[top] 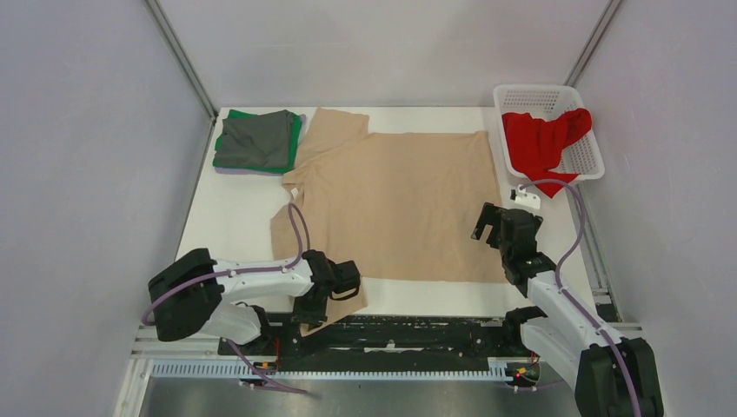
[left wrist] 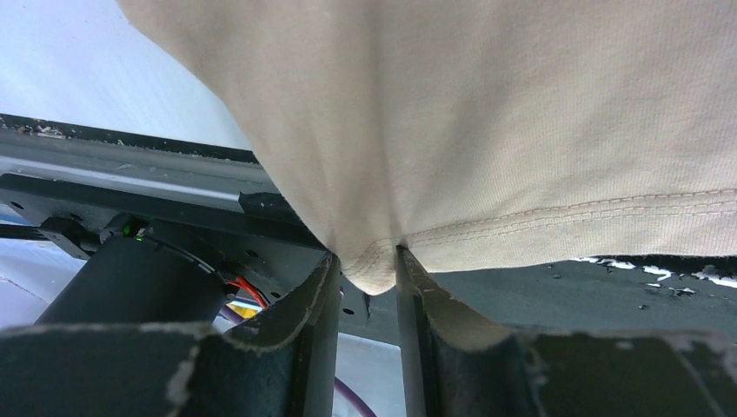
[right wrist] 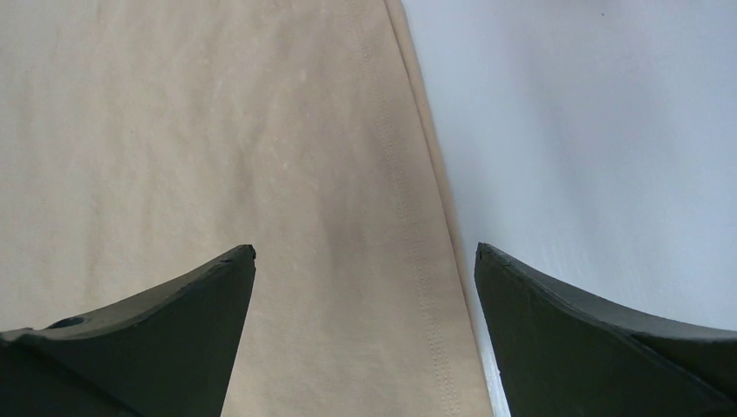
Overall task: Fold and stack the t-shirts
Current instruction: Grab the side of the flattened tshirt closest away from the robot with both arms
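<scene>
Beige t-shirt (top: 400, 204) lies spread mid-table between folded t-shirts (top: 256, 139) and white basket (top: 539, 89) holding red t-shirt (top: 539, 139); left gripper (left wrist: 366, 261) is closing on its near sleeve corner, right gripper (right wrist: 365, 248) hangs wide open, empty, over its right edge

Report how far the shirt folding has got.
Done: folded stack of grey, green, lavender shirts, far left. In hand: beige shirt spread out, left tool closing on its near sleeve corner, right tool open over its right edge. Left: the red shirt in the basket.
</scene>
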`<state>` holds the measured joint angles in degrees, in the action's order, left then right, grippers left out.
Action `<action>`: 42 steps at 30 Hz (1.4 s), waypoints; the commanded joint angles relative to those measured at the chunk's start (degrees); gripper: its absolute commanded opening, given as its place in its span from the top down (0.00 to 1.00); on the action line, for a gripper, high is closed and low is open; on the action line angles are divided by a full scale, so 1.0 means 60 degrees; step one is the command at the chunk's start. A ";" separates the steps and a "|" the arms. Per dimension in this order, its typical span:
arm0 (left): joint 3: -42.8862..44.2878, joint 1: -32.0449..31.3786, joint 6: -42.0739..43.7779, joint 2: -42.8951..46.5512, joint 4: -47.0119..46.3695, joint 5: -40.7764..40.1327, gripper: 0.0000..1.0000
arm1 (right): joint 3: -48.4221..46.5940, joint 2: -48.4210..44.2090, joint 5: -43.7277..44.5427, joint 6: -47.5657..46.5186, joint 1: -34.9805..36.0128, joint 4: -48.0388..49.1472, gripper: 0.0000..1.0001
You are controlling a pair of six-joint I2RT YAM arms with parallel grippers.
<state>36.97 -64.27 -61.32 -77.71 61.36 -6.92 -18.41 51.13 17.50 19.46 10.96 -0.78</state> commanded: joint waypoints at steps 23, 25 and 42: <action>0.0562 -0.0092 0.0387 0.1432 -0.1307 -0.0517 0.98 | -0.0417 -0.1153 0.0682 0.0696 -0.0040 -0.2255 0.01; 0.0499 -0.0099 0.0449 0.1640 -0.1277 -0.0507 0.98 | -0.0589 -0.1526 0.0577 0.1016 -0.0054 -0.3266 0.01; -0.0225 -0.0099 0.0657 0.3159 -0.1258 0.0133 0.98 | 0.0573 -0.3875 0.0684 0.3950 -0.0042 -0.6047 0.33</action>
<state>36.42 -64.73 -59.42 -61.01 53.84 -7.09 -18.85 26.28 22.00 39.16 10.74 -39.27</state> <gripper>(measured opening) 0.035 0.683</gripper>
